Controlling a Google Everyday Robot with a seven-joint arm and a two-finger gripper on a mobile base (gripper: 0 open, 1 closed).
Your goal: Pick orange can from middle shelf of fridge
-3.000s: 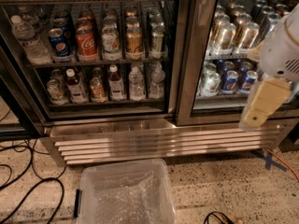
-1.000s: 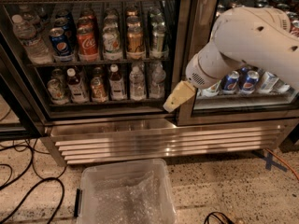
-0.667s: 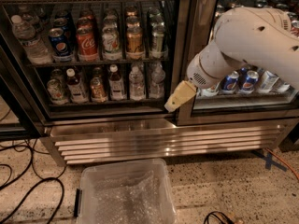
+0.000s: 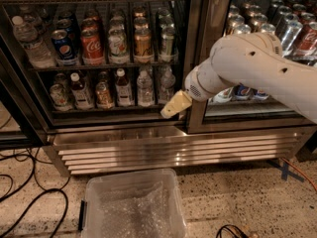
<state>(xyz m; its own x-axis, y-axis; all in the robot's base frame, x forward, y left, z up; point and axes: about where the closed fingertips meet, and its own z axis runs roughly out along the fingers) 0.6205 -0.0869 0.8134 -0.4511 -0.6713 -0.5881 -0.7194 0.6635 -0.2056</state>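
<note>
Speckled terrazzo floor [image 4: 237, 197], black cables [image 4: 53, 191] at left, clear plastic bin [image 4: 130, 176] in the middle foreground

cream fingers [image 4: 176, 105] by dark fridge [image 4: 194, 38], orange can [image 4: 142, 42]

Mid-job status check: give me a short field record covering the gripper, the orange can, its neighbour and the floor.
gripper: low, at the fridge centre post, level with the bottle rack
orange can: upright, front row of the middle shelf
left neighbour: white-and-green can
gripper vs can: below and right of it, not touching
floor: clear bin in front of the fridge; cables at left
</note>
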